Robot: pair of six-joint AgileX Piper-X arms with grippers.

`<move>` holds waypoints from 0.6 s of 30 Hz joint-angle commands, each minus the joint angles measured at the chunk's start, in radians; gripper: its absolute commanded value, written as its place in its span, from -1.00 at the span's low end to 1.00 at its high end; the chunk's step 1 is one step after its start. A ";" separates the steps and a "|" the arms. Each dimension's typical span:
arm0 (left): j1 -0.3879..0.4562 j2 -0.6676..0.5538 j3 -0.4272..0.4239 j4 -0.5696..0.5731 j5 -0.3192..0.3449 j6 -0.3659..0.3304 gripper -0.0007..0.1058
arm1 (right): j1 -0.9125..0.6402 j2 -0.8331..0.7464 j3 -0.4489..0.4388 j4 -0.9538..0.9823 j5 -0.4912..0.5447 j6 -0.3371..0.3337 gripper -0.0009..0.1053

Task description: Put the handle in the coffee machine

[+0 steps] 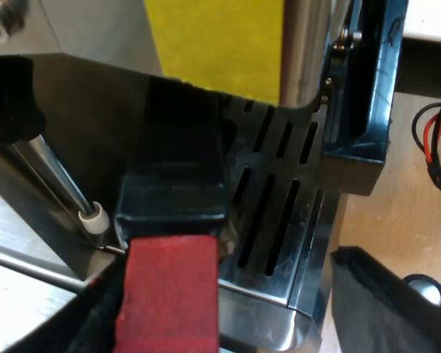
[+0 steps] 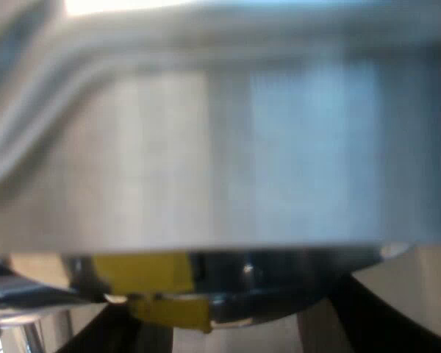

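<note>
While the left gripper [image 1: 228, 312] hangs at the machine's [image 1: 88, 125] front, its jaws stand wide. The handle's red end [image 1: 169, 301] lies between them, close against one finger [image 1: 95, 323] and well apart from the other, so they are not clamped on it. From that red end the dark handle [image 1: 178, 169] runs inward above the slotted drip tray [image 1: 275, 198], toward the machine's shadowed front. I cannot tell whether the holder is locked in, since its metal part is hidden. Beside the handle a steam wand [image 1: 51, 173] slants down to a white tip [image 1: 95, 219], with a black knob [image 1: 7, 92] at its upper end. Pale table [image 1: 404, 184] shows past the tray's corner. The right gripper [image 2: 242, 334] sits very near a brushed metal face [image 2: 220, 147], its jaws wide. Between its fingers [image 2: 397, 316] a yellow patch [image 2: 154, 283] shows beneath that face.
</note>
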 commanded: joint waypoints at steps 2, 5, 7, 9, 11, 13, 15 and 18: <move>-0.002 -0.020 -0.014 -0.005 -0.006 0.009 0.09 | -0.010 -0.025 -0.026 -0.074 0.009 -0.005 -0.23; -0.002 -0.020 -0.014 -0.005 -0.008 0.009 0.09 | -0.010 -0.025 -0.026 -0.074 0.009 -0.005 -0.23; -0.002 -0.020 -0.014 -0.005 -0.008 0.009 0.09 | -0.010 -0.025 -0.026 -0.074 0.009 -0.005 -0.23; -0.002 -0.020 -0.014 -0.011 -0.008 0.009 0.09 | -0.010 -0.025 -0.026 -0.074 0.009 -0.005 -0.23; -0.002 -0.020 -0.014 -0.024 -0.008 0.009 0.09 | -0.010 -0.025 -0.026 -0.074 0.009 -0.005 -0.23; -0.002 -0.020 -0.014 -0.045 -0.018 0.009 0.09 | -0.010 -0.025 -0.026 -0.074 0.009 -0.005 -0.23; -0.002 -0.020 -0.014 -0.071 -0.026 0.009 0.09 | -0.010 -0.025 -0.026 -0.074 0.009 -0.005 -0.23; -0.002 -0.020 -0.020 -0.089 -0.026 -0.009 0.09 | -0.010 -0.025 -0.026 -0.074 0.009 -0.005 -0.23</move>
